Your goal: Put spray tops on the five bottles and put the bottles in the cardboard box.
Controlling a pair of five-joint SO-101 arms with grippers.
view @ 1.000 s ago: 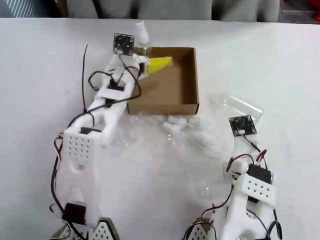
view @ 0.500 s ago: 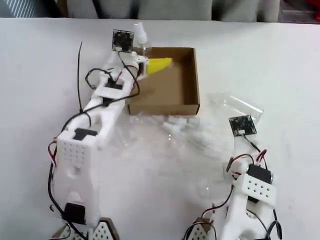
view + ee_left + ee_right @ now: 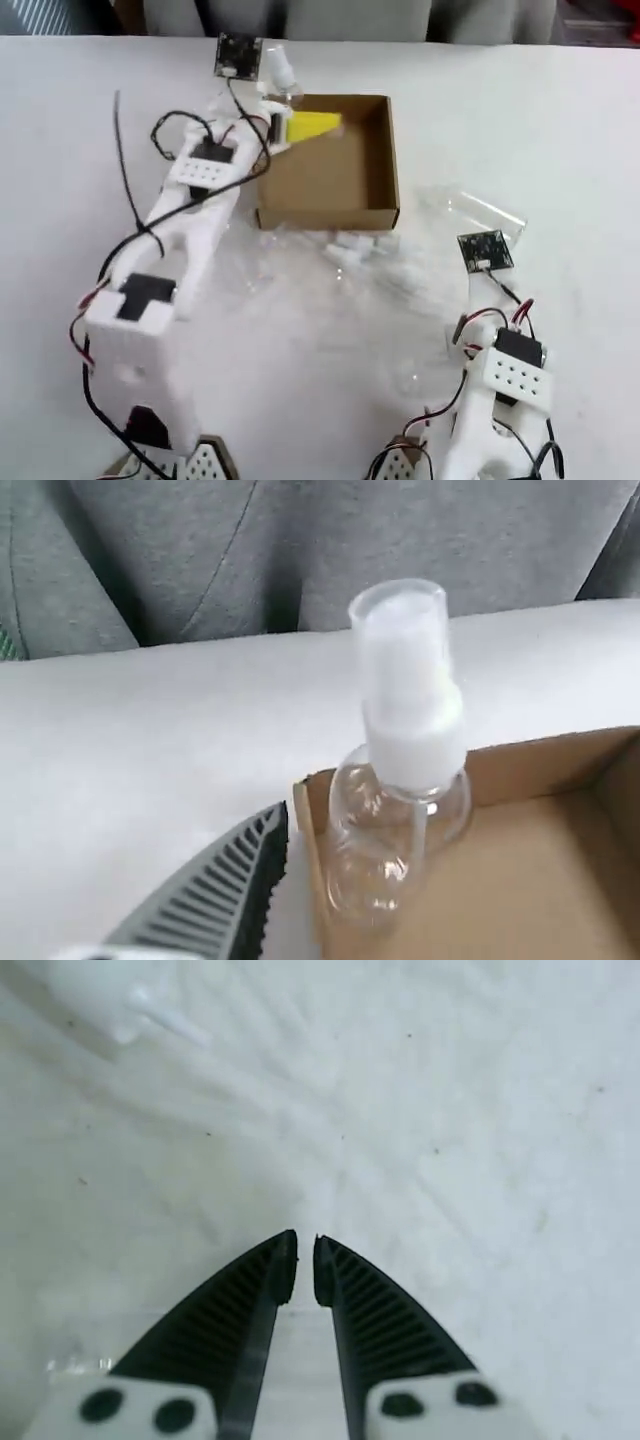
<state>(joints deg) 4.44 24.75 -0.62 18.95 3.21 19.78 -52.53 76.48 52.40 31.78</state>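
Note:
A clear bottle [image 3: 398, 830] with a white spray top [image 3: 408, 695] stands upright in the far left corner of the cardboard box [image 3: 330, 185]. The same bottle [image 3: 283, 75] rises beside the left arm's wrist in the high view. My left gripper [image 3: 306, 108] is open at that corner, its yellow finger [image 3: 312, 125] swung wide over the box. Its grey finger [image 3: 225, 890] lies just beside the bottle, outside the box wall. My right gripper [image 3: 305, 1260] is shut with nothing in it, low over bare table at the front right.
Loose white spray tops [image 3: 355, 245] and clear bottles, hard to make out, lie in front of the box. A clear bottle lies right of the box. The right arm [image 3: 505, 375] stands at the front right.
The left arm has stretched farther toward the table's far side and its wrist has shifted back and left. The bottle stays at the box corner. The right arm has not moved.

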